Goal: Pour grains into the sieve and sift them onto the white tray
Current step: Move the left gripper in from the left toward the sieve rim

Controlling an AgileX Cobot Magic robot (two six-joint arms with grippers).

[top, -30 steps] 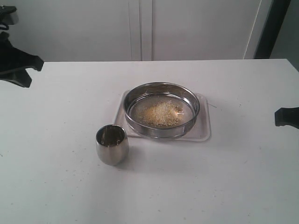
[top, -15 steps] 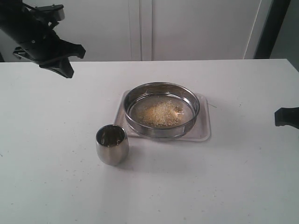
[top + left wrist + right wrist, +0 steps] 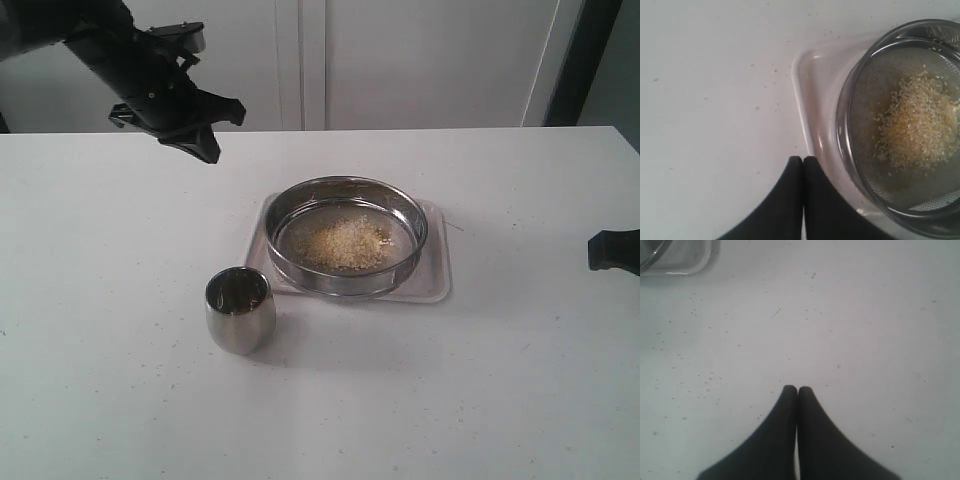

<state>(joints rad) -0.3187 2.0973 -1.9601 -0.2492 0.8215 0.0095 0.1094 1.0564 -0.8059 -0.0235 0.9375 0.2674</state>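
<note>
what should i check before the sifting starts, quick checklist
1. Grains in the sieve: ok.
2. Sieve seated over the white tray: ok.
3. Steel cup upright, apart from the tray: ok.
4. Left jaws open for the sieve rim: not ok, shut and empty.
5. Right jaws open: not ok, shut and empty.
6. Cup fully emptied: cannot tell.

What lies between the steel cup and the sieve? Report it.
In the exterior view, only a strip of bare tabletop and a corner of the white tray lie between the cup and the sieve.
</note>
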